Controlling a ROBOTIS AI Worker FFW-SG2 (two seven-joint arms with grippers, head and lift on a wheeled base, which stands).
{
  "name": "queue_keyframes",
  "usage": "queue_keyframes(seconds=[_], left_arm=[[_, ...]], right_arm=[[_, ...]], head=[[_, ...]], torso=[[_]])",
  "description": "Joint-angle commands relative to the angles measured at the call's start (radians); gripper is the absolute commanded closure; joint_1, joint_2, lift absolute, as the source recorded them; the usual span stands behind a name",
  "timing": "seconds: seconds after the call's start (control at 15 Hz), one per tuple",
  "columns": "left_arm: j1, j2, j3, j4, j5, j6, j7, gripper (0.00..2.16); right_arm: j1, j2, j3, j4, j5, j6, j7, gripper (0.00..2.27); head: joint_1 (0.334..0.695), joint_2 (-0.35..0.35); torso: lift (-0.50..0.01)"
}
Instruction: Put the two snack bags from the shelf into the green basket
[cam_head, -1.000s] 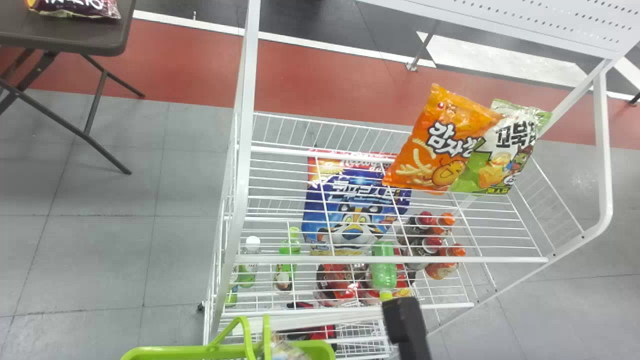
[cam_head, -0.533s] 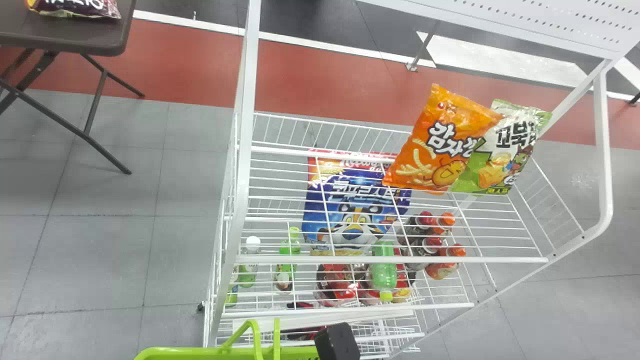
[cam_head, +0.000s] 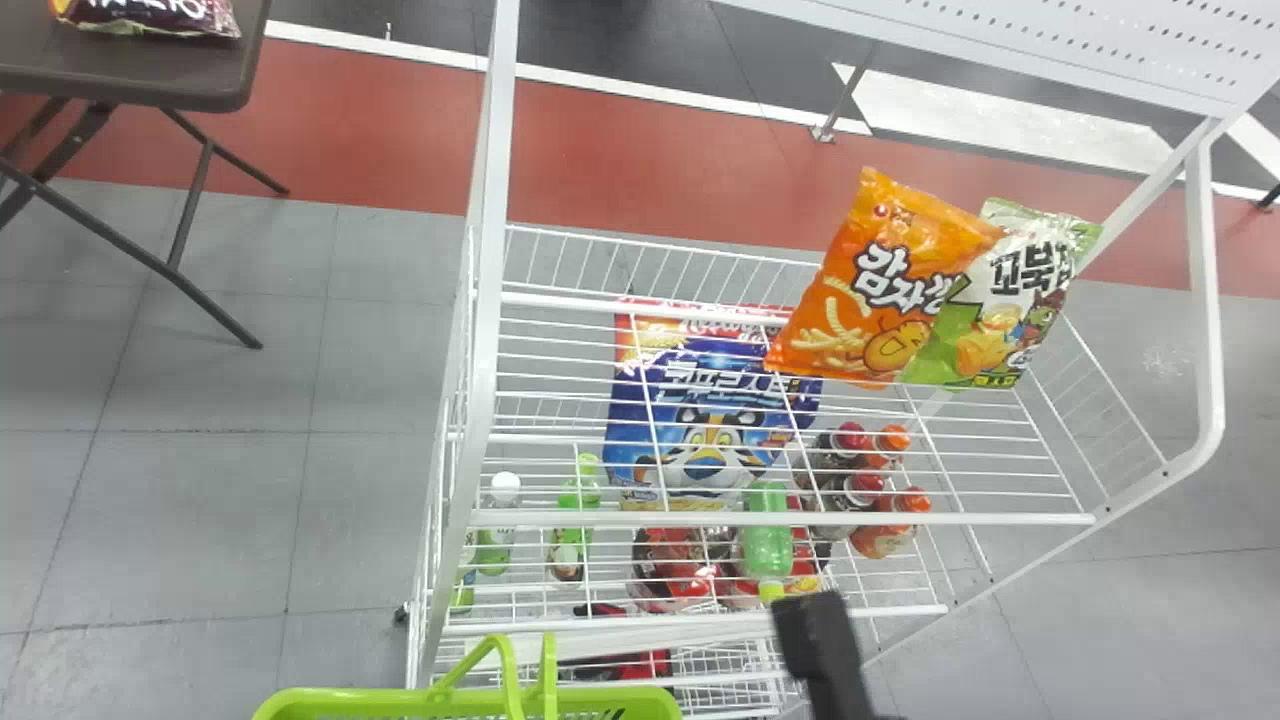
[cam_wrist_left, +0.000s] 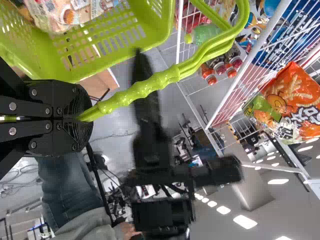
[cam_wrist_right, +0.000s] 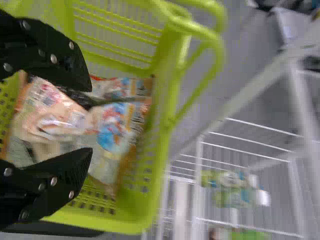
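A dark snack bag (cam_head: 150, 14) lies on a brown tabletop (cam_head: 190, 75) at far left, across the aisle from a white wire shelf (cam_head: 780, 520). Nearer the robot, the left gripper (cam_wrist_left: 82, 117) has its jaws clamped together on a handle (cam_wrist_left: 145, 90) of the green basket (cam_head: 400, 703), which carries printed packets (cam_wrist_right: 112, 127). A blue cereal bag (cam_head: 705, 410) shows through the shelf's wires. Just right of the basket in the head view is the right gripper (cam_head: 812, 630), jaws apart, with the packets visible between them in its wrist view. Beyond those jaws, well apart from them and farther right, the orange snack bag (cam_head: 865, 290) stands on the shelf (it partly covers its neighbor), beside the green-and-white snack bag (cam_head: 1015, 300) at far right.
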Motion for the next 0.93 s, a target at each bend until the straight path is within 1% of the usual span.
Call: queue_keyframes(seconds=[0.0,0.07,0.13,0.33,0.4,0.53,0.67,0.87], left_arm=[[-0.001,0.001,-0.001,0.0,0.0,-0.001,-0.002,1.97],[0.001,0.0,-0.001,0.0,0.0,-0.001,-0.003,1.97],[0.002,0.0,-0.001,0.0,0.0,-0.001,-0.005,1.97],[0.004,0.001,-0.001,0.0,0.0,-0.007,-0.005,1.97],[0.002,0.0,-0.001,0.0,0.0,-0.007,-0.005,1.97],[0.002,0.0,-0.001,0.002,-0.001,-0.013,-0.005,1.97],[0.002,0.001,0.002,0.005,-0.001,-0.019,-0.006,1.97],[0.002,0.001,0.004,0.006,-0.001,-0.023,-0.01,1.97]], right_arm=[[0.008,0.039,-0.058,-0.009,-0.024,-0.261,0.006,0.08],[0.008,0.052,-0.061,-0.008,-0.023,-0.39,-0.001,0.08],[0.01,0.061,-0.058,-0.005,-0.016,-0.482,-0.035,0.08],[0.03,0.108,-0.035,0.043,-0.019,-0.853,-0.112,0.1],[0.04,0.111,-0.018,0.072,-0.01,-1.003,-0.136,0.11],[0.063,0.116,0.018,0.138,0.04,-1.27,-0.158,0.11],[0.069,0.124,0.028,0.178,0.047,-1.313,-0.169,0.11],[0.068,0.127,0.038,0.193,0.063,-1.298,-0.204,0.11]], head=[[0.695,-0.35],[0.695,-0.35],[0.695,-0.35],[0.695,-0.35],[0.695,-0.35],[0.695,-0.35],[0.695,-0.35],[0.695,-0.35]], torso=[[-0.011],[-0.011],[-0.011],[-0.011],[-0.011],[-0.011],[-0.011],[-0.011]])
